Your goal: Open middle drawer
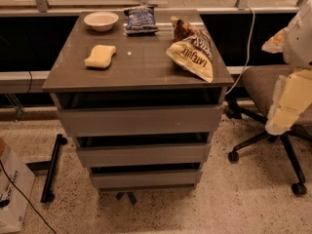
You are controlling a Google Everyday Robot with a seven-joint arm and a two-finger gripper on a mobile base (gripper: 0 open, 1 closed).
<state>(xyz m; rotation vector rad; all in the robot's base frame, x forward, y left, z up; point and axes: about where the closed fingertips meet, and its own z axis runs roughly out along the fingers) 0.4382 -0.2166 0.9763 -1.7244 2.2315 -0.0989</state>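
A: End effector, where?
B: End effector (pixel 288 106) is at the far right edge, over the office chair (pixel 258 83), well apart from the bench (pixel 141 62). Pale yellow padded shape under a white arm section. Spread or pressed together? Cannot tell from this view. It touches nothing on the bench.

A: Task object?
B: Middle drawer (pixel 144 155), centre of three in the bench's front. Plain flat grey-brown face, dark gap along its top edge. Looks pushed in. Top drawer (pixel 141 121) sits above it with a taller front, bottom drawer (pixel 145 179) below, slimmer.

A: Stuff on top?
B: White bowl (pixel 101 20) at back left, upright. Blue snack bag (pixel 141 20) just right of it, lying flat. Yellow sponge (pixel 100 56) in front of the bowl, apart from it. Yellow-and-brown chip bag (pixel 192 52) on the right side, lying down, its lower end near the front right corner.

A: Surroundings?
B: Speckled floor. Black bar (pixel 52 168) lying on the floor at left, cardboard box (pixel 12 189) in the bottom left corner. White cable (pixel 248 48) hangs down behind the bench's right side.
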